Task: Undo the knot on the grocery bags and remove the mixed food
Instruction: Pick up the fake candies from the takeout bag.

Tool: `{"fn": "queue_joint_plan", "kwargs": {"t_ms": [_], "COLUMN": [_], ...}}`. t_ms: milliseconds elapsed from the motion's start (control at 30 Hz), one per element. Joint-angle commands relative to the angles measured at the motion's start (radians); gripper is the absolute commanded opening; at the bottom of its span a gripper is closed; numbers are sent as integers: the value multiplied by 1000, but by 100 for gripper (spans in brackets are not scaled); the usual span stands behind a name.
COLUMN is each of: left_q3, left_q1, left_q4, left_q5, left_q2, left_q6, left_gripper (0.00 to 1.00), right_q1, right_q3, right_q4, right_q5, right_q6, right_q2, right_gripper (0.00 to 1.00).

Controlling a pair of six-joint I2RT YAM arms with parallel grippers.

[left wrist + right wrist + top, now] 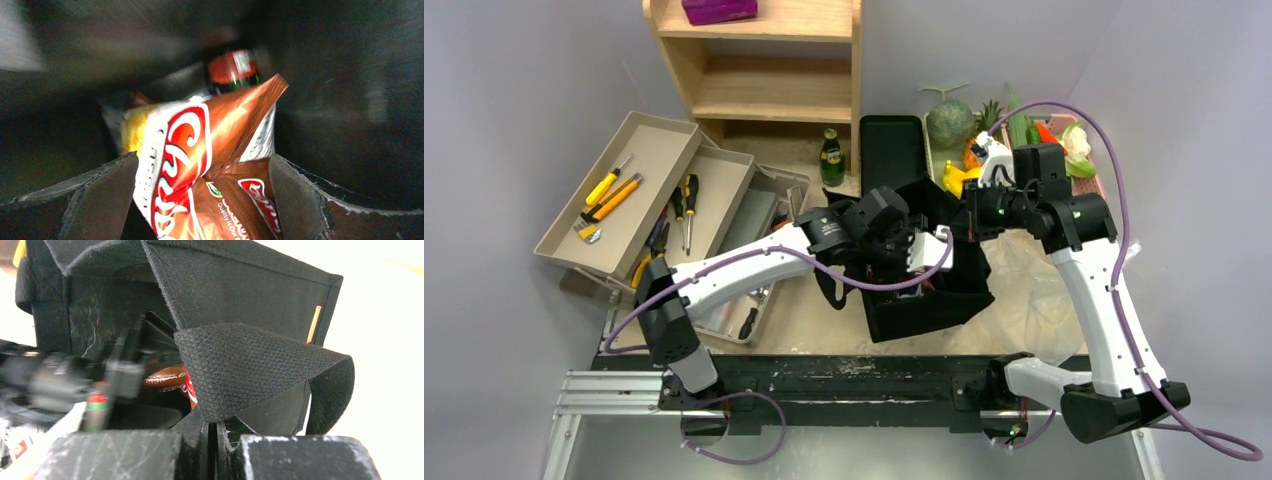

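Observation:
The black cloth grocery bag (929, 295) lies open mid-table. The crumpled see-through plastic bag (1039, 300) is just right of it. My left gripper (902, 268) reaches into the black bag. Its jaws (204, 162) stand open on either side of a red-brown chip packet (200, 150). A bottle with a red label (233, 67) lies behind the packet. My right gripper (216, 426) is shut on the bag's woven strap handle (250, 365), holding it up at the bag's far right corner (969, 212). A melon (949, 122), a green bottle (831, 158) and other food sit at the back.
Beige trays (659, 150) with yellow-handled tools (614, 195) fill the left side. A wooden shelf (764, 95) stands at the back with a purple object (719, 10) on top. A flat black tray (891, 150) lies beside the green bottle. A pink tray (1104, 180) holds vegetables.

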Motion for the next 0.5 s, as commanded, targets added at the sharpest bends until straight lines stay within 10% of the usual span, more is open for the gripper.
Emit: {"fn": "queue_joint_plan", "kwargs": {"t_ms": [0,133,467], "left_q3": [-64,-229,-289], "left_q1": [-9,-12,11], "left_q4": [-37,148,265], "left_q5": [-87,-274,-246], "left_q2": [19,61,-170], "left_q6": [73,110,48], "left_gripper": [100,92,0], "right_q1": [-32,-36,-35], "right_q3": [139,158,74], "right_q4": [159,149,132], "right_q5": [-159,-163,-138], "right_q6": [72,65,22], "right_q2": [-21,-10,-56], "right_gripper": [0,0,0]}}
